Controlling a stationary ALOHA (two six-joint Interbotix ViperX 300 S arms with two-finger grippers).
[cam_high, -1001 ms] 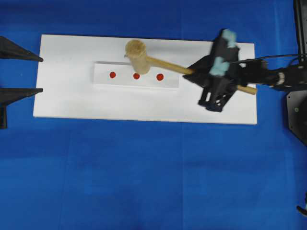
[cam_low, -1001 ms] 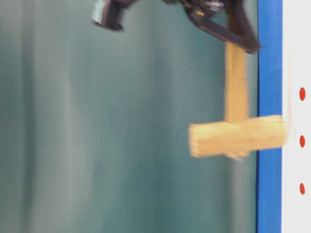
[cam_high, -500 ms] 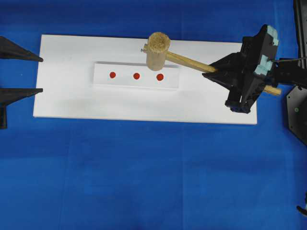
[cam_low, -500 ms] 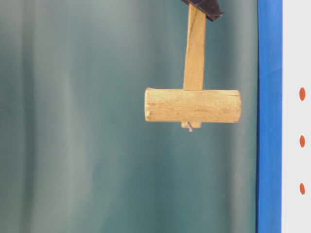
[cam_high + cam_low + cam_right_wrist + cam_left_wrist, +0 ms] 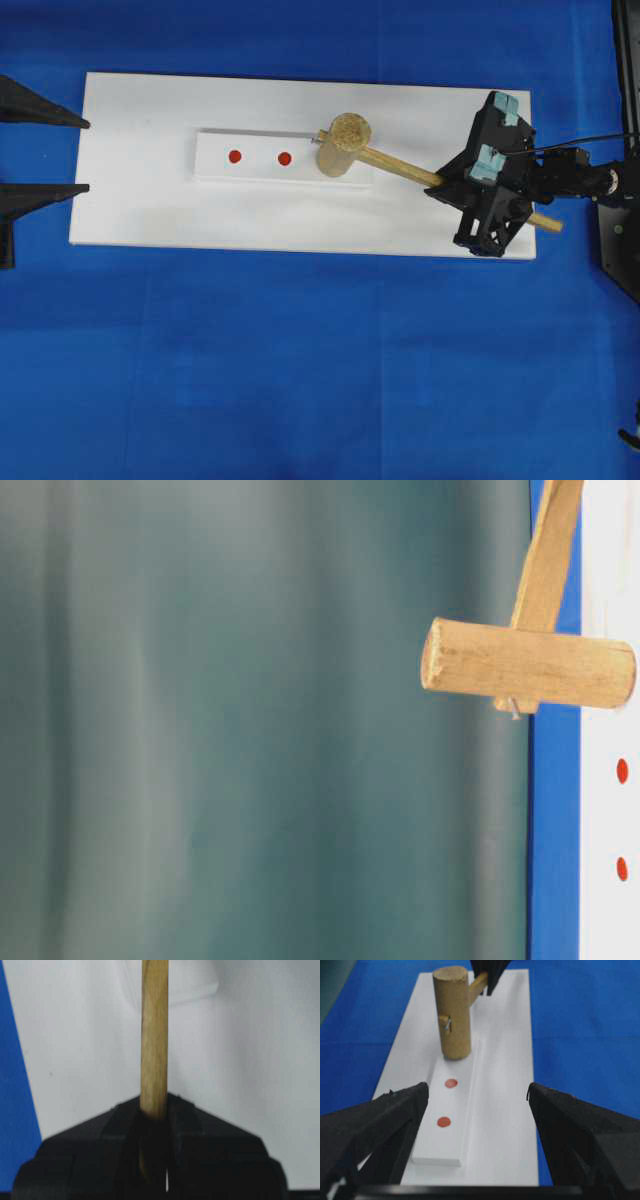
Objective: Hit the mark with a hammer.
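Worktop: a blue cloth-covered worktop (image 5: 300, 360) spreads under the whole scene in the overhead view.
Board: a flat white rectangular board (image 5: 150, 205) lies on the worktop, long side running left to right.
Strip: a smaller raised white rectangular strip (image 5: 215, 165) sits on the middle of the board, towards its far side.
Right hand: the black right hand (image 5: 452, 183) is over the board's right end, jaws clamped tight on the hammer's handle; the right wrist view shows the handle running straight up out of the closed jaws (image 5: 152, 1125).
Left hand: the black left hand (image 5: 88, 155) is at the left edge of the board, its two pointed fingers (image 5: 385, 1115) spread wide with nothing between them, well apart from the hammer.
Hammer: the plain light-wood mallet with a thick cylindrical head and long thin handle (image 5: 342, 145) is held over the right end of the strip, its handle slanting down-right to the right hand and sticking out past it. In the left wrist view the head (image 5: 452, 1012) stands upright with its lower face on or just above the strip's far end; contact cannot be told for sure. In the table-level view the head reaches well past the white board's edge.
Marks: two small round red marks (image 5: 235, 156) (image 5: 284, 158) show on the strip, left of the hammer head; the nearer one lies just beside the head.
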